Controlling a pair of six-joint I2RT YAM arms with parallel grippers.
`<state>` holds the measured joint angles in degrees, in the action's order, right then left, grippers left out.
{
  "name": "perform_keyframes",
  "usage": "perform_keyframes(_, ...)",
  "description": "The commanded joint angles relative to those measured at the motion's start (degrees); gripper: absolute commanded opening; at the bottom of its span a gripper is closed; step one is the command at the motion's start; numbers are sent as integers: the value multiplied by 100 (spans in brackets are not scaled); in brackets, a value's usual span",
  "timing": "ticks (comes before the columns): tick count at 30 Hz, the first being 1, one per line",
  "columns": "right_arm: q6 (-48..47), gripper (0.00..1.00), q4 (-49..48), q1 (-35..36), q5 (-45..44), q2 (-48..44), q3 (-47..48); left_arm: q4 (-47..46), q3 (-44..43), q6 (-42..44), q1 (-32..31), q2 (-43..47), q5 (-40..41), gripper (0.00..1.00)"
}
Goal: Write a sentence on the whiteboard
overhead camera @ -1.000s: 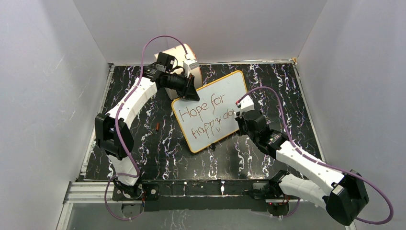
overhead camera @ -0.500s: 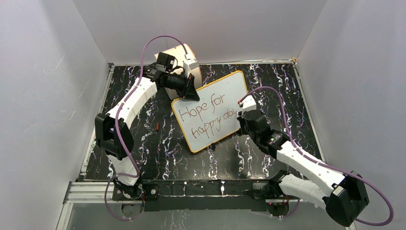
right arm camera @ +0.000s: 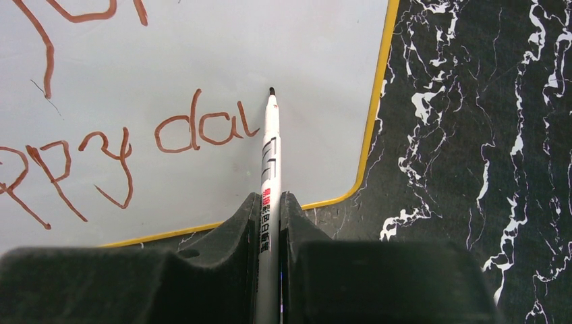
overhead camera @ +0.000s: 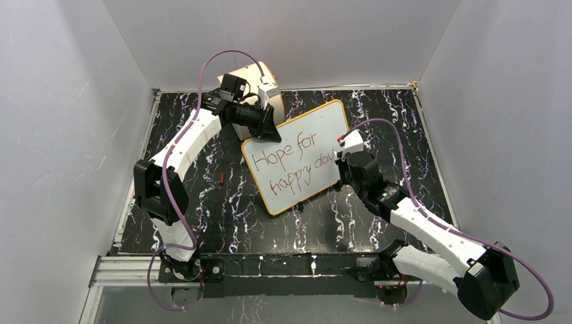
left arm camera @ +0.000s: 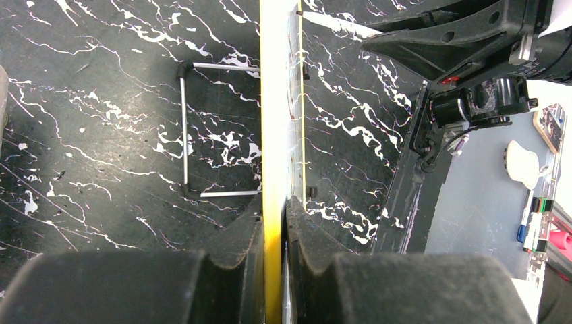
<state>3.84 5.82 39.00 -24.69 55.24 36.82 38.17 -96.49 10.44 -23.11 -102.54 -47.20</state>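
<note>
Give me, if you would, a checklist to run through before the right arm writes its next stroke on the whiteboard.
1. Left pincer clamped on the glossy white whiteboard at its orange-tan rim: ok.
2. Right pincer gripping the slim white marker pen straight: ok.
3. Pen tip just right of the red-brown handwritten lettering, which ends "da" plus a short stroke: ok.
4. Tip touching the board: cannot tell.
5. Bare white space towards the right rim for the remaining letters: ok.

The rear of the marker (right arm camera: 270, 148) is hidden between the fingers of the right hand (right arm camera: 270, 219), and ahead-left of that hand the sentence (right arm camera: 195, 128) runs off the wrist view's left and top edges.
</note>
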Motion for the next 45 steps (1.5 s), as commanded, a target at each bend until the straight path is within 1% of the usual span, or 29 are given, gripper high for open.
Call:
perform_keyframes(1,-96,0,-268,-33,89,97,343,588,83,380,-211,-116,279,0)
perform_keyframes(9,95,0,235,-29,239,206,329,595,74,376,-211,-117,280,0)
perform_keyframes(18,220,0,732,-33,688,183,295,592,60,371,-211,-132,271,0)
perform_keyframes(28,326,0,1350,-33,1111,250,475,593,65,371,-211,-141,251,0)
perform_keyframes(36,293,0,1569,-33,1393,187,651,592,68,371,-211,-142,284,0)
perform_keyframes(38,293,0,1515,-33,1318,46,638,588,77,371,-211,-150,309,0)
perform_keyframes(45,293,0,1250,-57,452,-437,507,592,87,370,-206,-161,397,0)
